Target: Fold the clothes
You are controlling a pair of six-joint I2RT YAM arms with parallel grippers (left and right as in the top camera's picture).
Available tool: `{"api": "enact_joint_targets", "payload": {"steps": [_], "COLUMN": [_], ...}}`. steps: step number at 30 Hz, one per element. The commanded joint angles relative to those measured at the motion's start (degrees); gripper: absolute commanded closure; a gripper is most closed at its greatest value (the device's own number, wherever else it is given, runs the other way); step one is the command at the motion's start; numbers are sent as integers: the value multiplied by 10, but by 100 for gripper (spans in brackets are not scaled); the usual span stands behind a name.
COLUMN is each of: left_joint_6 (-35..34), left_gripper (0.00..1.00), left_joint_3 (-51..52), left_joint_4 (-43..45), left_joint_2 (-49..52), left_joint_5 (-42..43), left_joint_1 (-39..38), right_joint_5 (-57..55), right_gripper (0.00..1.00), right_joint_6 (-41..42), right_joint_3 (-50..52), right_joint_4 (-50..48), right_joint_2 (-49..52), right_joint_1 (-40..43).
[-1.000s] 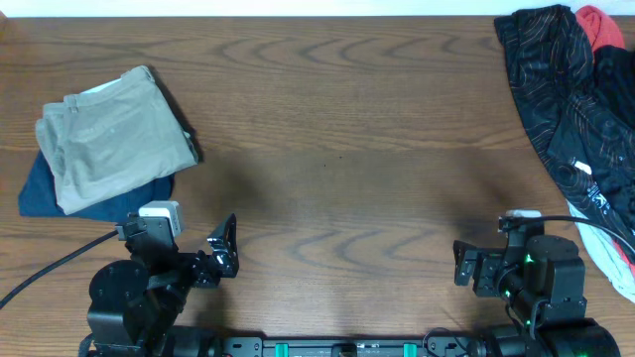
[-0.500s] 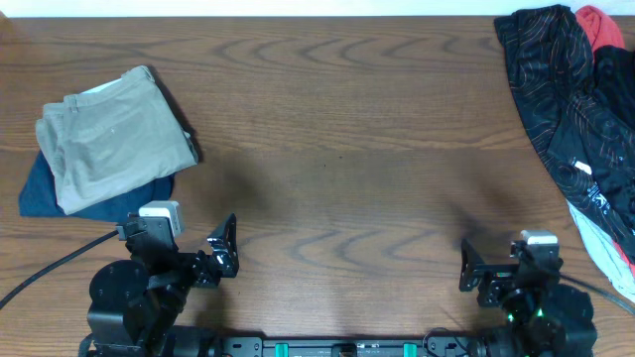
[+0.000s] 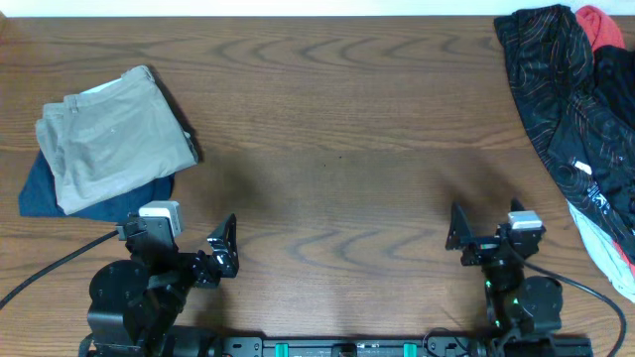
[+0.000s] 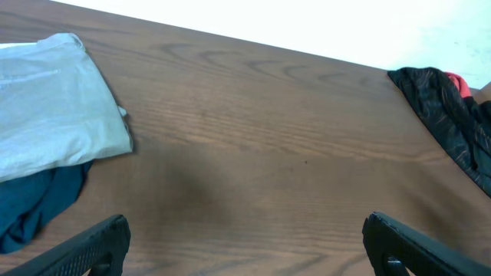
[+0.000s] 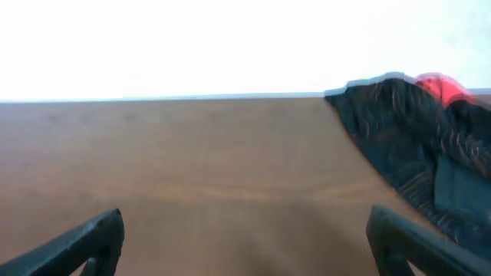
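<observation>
The khaki trousers (image 3: 111,137) lie folded in a compact stack at the table's left, on top of a navy-blue garment (image 3: 45,188). They also show in the left wrist view (image 4: 54,107). My left gripper (image 3: 223,248) is open and empty near the front edge, well apart from the trousers; its fingertips frame bare wood in its wrist view (image 4: 245,241). My right gripper (image 3: 461,233) is open and empty at the front right; its wrist view (image 5: 245,241) shows bare wood between the fingers.
A pile of black thin-striped (image 3: 556,89) and red (image 3: 600,25) garments lies along the right edge and back right corner, also seen in the right wrist view (image 5: 414,138). A black cable (image 3: 50,268) runs off the front left.
My right arm has moved away from the front edge and swung so its gripper now points up the table. The left arm and the trousers have not moved.
</observation>
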State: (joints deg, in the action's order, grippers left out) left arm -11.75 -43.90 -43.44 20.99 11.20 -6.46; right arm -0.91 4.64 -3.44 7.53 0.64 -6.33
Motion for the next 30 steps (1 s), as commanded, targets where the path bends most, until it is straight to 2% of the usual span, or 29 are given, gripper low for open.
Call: {"api": "enact_joint_targets", "payload": {"steps": [1,6,10,30], "left_joint_6": [7,7,7,7], "left_gripper": [2,2,2,2], "left_joint_3": [3,3,3,3], "left_joint_4": [2,2,2,2], "left_joint_2": [-2,-2,-2,-2], "left_joint_5": [-5,-5,-5,-5], "left_joint_1": [-2,-2,-2,-2], "right_joint_5": [-2,10,11,11], "right_gripper": [1,1,1,1], "right_joint_6": [-42,-107,-68,-68], "right_joint_3": [31,31,31,31], "right_joint_4": [-40,-31,-33,-33], "right_joint_2": [-4,-4,-4,-4], "right_joint_1": [4,4,4,4]}}
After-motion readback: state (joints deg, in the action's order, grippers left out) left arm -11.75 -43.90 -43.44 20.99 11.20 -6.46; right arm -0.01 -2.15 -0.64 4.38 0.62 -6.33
